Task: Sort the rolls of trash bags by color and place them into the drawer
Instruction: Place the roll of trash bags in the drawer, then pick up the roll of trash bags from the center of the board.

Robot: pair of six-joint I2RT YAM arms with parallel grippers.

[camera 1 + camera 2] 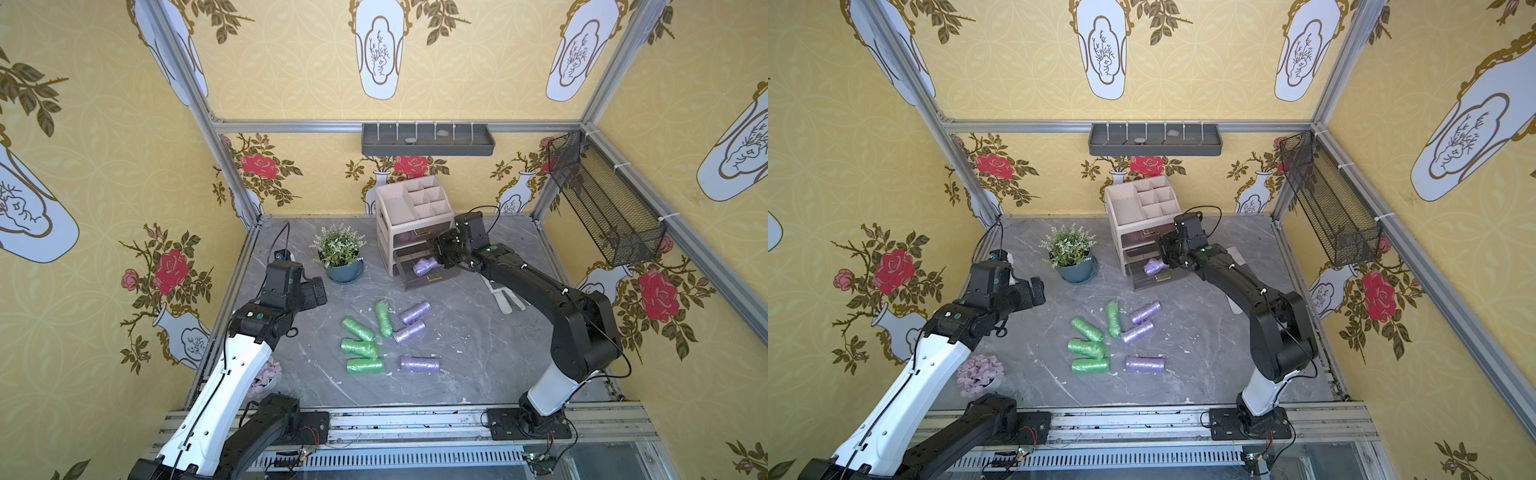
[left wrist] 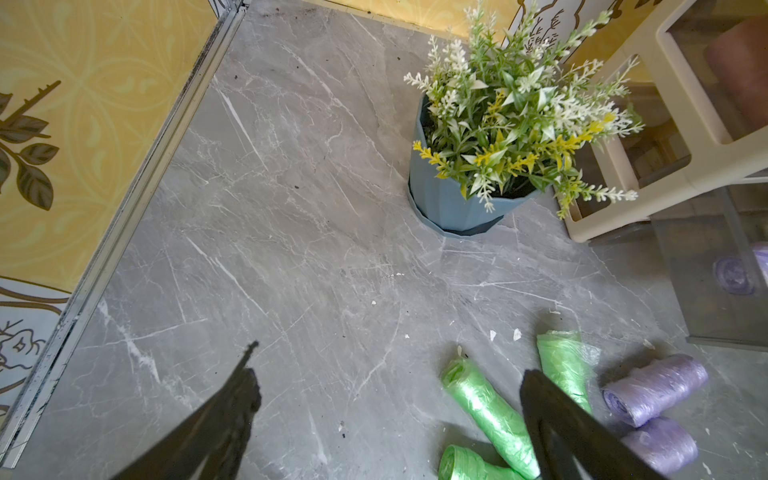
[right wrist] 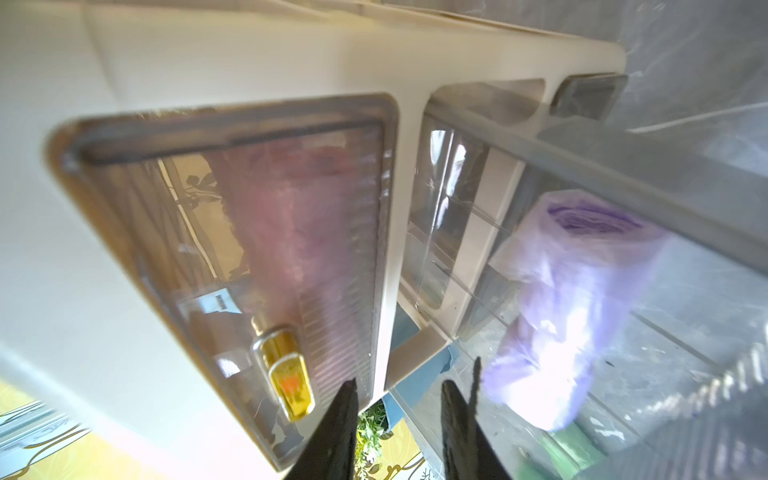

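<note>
Grey marble tabletop (image 1: 457, 374) fills the middle of both top views: four green rolls (image 1: 360, 348) and three lilac rolls (image 1: 409, 331) lie mid-frame, and a fourth lilac roll (image 1: 424, 266) sits in the open drawer (image 1: 419, 284) above them. Left wrist view: left gripper (image 2: 390, 361) spread wide, empty. Right wrist view: right gripper (image 3: 399, 386) parted, empty, beside the drawer's roll.

Rolls (image 1: 359, 329) showing shiny crinkled plastic film; desk (image 1: 478, 353) looking smooth, marble-veined, matt; drawer (image 1: 419, 282) showing glossy translucent smoky plastic.

Potted plant (image 1: 340, 249), lilac flower cluster (image 1: 978, 374), mesh basket (image 1: 602, 203)
</note>
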